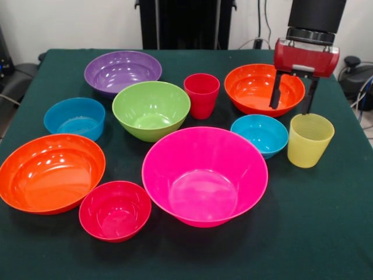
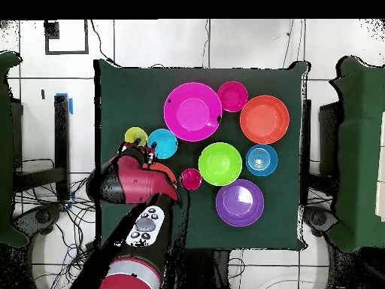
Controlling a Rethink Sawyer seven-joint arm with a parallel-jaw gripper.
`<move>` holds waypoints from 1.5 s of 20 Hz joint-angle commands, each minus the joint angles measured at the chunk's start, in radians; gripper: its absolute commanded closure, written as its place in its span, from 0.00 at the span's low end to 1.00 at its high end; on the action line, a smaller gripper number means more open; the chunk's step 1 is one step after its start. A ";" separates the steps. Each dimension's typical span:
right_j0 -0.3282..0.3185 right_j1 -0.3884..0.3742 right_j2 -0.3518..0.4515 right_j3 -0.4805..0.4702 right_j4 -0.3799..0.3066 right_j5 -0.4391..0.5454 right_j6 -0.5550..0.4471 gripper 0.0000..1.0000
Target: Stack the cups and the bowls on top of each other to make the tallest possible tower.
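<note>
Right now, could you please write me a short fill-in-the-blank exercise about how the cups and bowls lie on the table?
1. The largest bowl on the table is the ____ one.
2. The gripper hangs open over the rim of an ____ bowl.
3. The yellow cup stands upright beside a small ____ bowl.
4. The red cup stands between the green bowl and that bowl under the gripper; so far ____ bowls are stacked.

Missing words: pink; orange; blue; no
</note>
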 commanded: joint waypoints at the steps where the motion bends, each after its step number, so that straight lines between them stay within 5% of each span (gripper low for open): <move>1: -0.032 0.047 0.085 -0.068 0.018 0.022 0.135 0.00; 15: -0.049 0.074 0.100 -0.067 -0.005 -0.033 0.141 0.00; 30: -0.078 0.065 0.125 -0.016 0.098 -0.054 0.255 0.00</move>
